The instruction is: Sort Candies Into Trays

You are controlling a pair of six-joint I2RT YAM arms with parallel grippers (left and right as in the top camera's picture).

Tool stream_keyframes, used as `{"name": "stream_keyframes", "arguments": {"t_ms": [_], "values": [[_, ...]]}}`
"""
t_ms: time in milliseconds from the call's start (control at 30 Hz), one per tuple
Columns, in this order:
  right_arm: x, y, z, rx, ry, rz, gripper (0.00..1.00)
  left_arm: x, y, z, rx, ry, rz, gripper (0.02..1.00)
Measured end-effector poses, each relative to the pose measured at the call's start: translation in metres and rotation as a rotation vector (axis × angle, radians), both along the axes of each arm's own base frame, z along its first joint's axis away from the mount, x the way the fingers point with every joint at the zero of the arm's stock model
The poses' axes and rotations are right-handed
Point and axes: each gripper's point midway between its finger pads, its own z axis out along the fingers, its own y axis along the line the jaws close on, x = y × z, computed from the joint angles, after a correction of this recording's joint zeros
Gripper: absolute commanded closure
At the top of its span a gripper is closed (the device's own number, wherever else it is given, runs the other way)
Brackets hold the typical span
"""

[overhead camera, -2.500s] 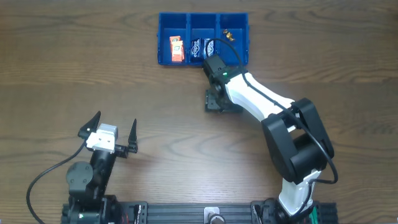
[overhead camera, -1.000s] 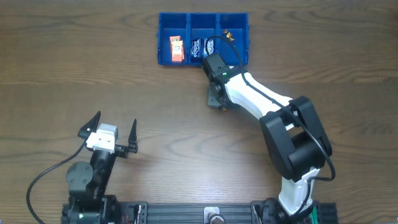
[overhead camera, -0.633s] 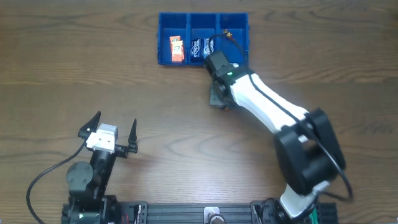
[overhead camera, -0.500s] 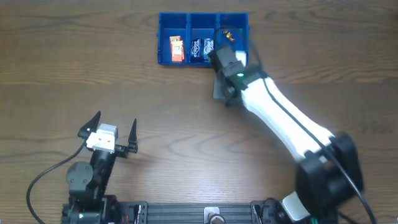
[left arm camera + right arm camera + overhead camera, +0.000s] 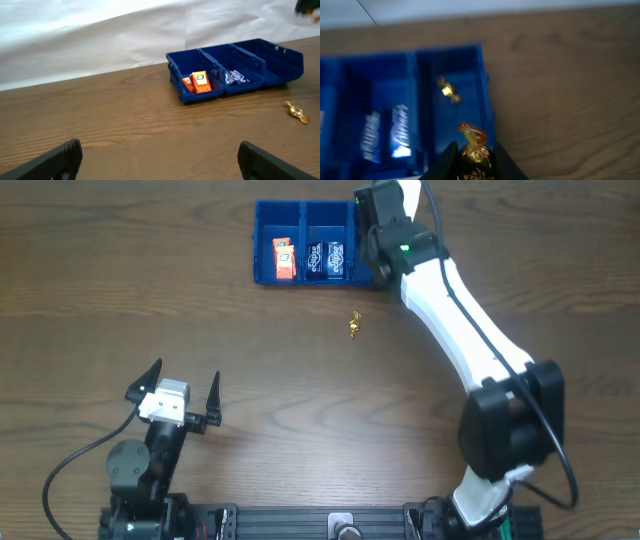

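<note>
While the gold-wrapped candy [image 5: 472, 150] sat pinched between the fingers of the right gripper [image 5: 474, 160], which were clenched on its foil, it hung above the blue tray [image 5: 485, 100], close to the outer wall of the end compartment. Whether it was fully over that compartment or over the wall itself could not be told. A second gold candy [image 5: 448, 90] already lay on that compartment's floor, so this looked like the matching bin. In the middle compartment were blue-wrapped candies [image 5: 326, 257], and in the far-left one orange candies [image 5: 284, 258].

Judged from this, the step in hand was the drop: carry done, release not yet made. The next move would call for bringing the candy squarely over the compartment's floor, perhaps a little lower, and then parting the fingers so it fell inside rather than glancing off the rim.

A loose gold candy [image 5: 354, 326] lay on the table [image 5: 100, 300], just in front of the tray, and would need fetching afterwards. The left gripper [image 5: 187, 370] sat near its base with fingers spread wide and nothing between them.
</note>
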Motion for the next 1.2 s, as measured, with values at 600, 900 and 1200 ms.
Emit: {"name": "stream_keyframes", "arguments": {"t_ms": [600,900,1200], "values": [[0.028,0.016,-0.048,0.096,0.029,0.056,0.809,0.000,0.000,0.000,0.000,0.000,0.000,0.020],[0.033,0.025,-0.072,0.099,0.055,0.072,0.805,0.000,0.000,0.000,0.000,0.000,0.000,0.020],[0.034,0.032,-0.072,0.104,0.046,0.085,0.763,0.000,0.000,0.000,0.000,0.000,0.000,0.020]]}}
